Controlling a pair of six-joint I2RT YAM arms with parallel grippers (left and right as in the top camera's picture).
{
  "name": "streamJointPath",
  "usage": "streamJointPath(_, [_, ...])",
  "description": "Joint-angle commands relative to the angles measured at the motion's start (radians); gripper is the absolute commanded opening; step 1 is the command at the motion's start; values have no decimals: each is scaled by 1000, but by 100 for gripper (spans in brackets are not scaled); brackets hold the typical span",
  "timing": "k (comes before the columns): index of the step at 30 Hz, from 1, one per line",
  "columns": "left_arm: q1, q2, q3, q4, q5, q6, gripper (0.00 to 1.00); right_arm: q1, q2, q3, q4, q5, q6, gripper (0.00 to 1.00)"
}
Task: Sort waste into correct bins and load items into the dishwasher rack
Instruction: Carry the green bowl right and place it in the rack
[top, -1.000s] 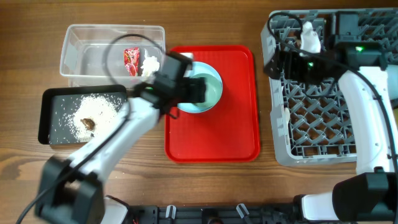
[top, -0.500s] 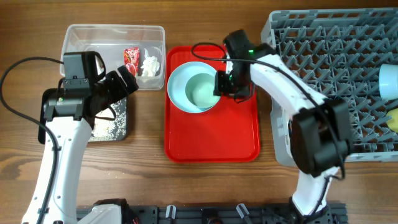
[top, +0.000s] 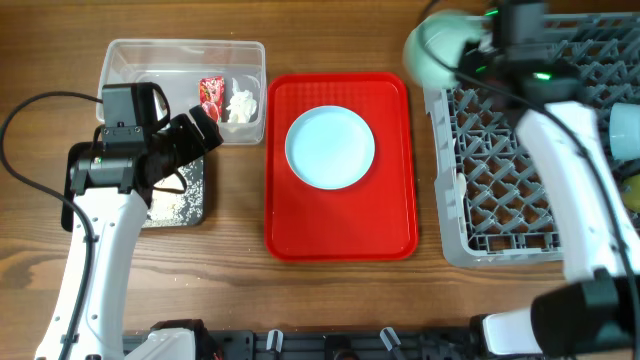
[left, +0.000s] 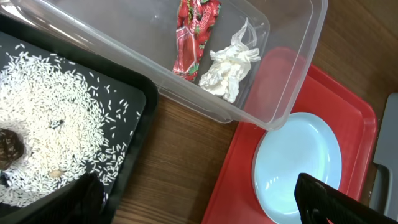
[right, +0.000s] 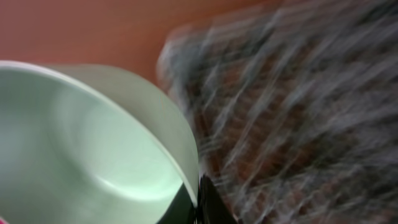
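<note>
Now: right pincer (top: 480, 52) pinching pale green bowl (top: 438, 48) over rack (top: 520, 190) | left pincer (top: 207, 127) spread

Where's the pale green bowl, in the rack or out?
Out: the right tool holds the pale green bowl by its rim over a corner of the dishwasher rack.

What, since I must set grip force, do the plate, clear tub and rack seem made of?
Plate: smooth light-blue, faintly glossy, probably plastic or melamine; ceramic cannot be ruled out. Tub: thin clear plastic, contents visible through its walls. Rack: matte grey moulded plastic, judging by its pegged lattice.
</note>
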Motion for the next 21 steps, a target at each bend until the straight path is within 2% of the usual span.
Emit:
streamJointPath(1, [4,-3,1,0,8,-18,100,-93,-29,5,162,316,-310,4])
streamJointPath(4, [4,-3,1,0,8,-18,100,-181,2,4,372,591,-419,4])
streamJointPath(8, [4,-3,1,0,8,-18,100,-263,125,5,659,874,-687,4])
streamJointPath(9, [4,-3,1,0,8,-18,100,-299,200,4,756,949,-748,4])
streamJointPath(16, [5,-3,1,0,8,-18,100,-356,445,4,779,1005,-790,4])
streamJointPath(18, [5,-3,1,0,8,-18,100,-344,482,4,742,1007,-725,4])
streamJointPath(21, [5,-3,1,11,8,-18,100,-294,484,4,526,891,-529,4])
